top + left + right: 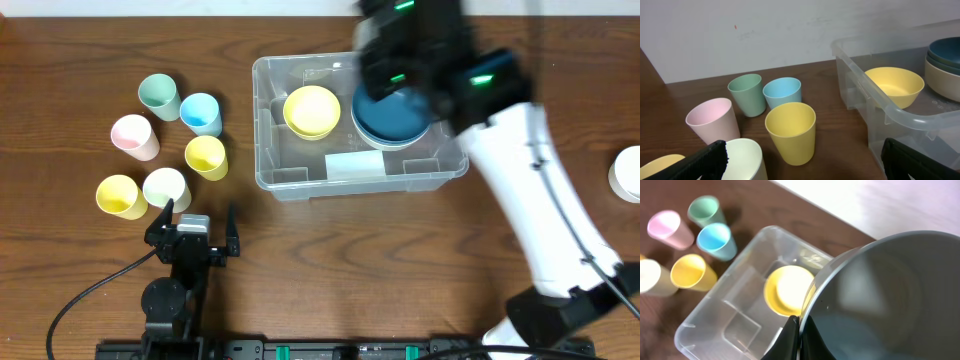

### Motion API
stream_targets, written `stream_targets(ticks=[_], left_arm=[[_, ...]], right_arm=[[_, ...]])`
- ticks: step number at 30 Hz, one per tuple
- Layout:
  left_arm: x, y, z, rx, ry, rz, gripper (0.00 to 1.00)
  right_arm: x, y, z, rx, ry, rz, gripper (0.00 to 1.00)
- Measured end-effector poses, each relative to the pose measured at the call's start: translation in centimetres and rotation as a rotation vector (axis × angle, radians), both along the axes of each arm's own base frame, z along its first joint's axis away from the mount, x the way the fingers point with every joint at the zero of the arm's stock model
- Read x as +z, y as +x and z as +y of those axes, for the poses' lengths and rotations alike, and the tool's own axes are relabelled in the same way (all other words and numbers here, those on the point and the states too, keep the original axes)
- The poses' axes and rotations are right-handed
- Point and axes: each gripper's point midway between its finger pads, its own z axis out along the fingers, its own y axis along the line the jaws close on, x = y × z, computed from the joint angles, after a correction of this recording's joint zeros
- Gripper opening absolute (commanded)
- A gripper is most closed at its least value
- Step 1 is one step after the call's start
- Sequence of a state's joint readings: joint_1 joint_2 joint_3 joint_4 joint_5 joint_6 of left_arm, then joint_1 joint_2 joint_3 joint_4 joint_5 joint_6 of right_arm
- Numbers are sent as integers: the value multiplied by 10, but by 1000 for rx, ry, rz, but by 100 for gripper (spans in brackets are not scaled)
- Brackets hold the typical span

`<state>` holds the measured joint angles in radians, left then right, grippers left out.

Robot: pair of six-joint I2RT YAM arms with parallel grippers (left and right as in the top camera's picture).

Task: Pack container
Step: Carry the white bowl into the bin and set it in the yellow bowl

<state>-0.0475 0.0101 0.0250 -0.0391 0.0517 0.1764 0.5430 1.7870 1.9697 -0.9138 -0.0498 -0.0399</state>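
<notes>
Clear plastic container [262,120] at centre holds a yellow bowl [311,110]. Right gripper [799,330], at 1 o'clock, pinches the rim of a grey bowl [880,290] above it; left gripper [200,210], at 7 o'clock, gapes wide.

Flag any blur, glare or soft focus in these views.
Overhead: right arm blurred above the container, table sharp. Left wrist: cups crisp, fingers at the bottom edge dark and soft. Right wrist: the near bowl is soft; the wall behind is washed out.
</notes>
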Motion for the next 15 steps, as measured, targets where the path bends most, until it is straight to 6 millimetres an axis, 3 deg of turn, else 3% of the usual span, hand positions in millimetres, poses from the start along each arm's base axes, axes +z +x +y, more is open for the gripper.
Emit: stream_targets(ticks=[6, 10, 15], left_arm=[[0, 0, 0, 0, 0, 0, 98], [0, 0, 0, 0, 0, 0, 98], [0, 0, 0, 0, 0, 0, 98]], right_arm=[[-68, -11, 68, 98, -148, 41, 1], [-120, -8, 88, 123, -223, 93, 1], [-160, -2, 99, 127, -266, 120, 1]])
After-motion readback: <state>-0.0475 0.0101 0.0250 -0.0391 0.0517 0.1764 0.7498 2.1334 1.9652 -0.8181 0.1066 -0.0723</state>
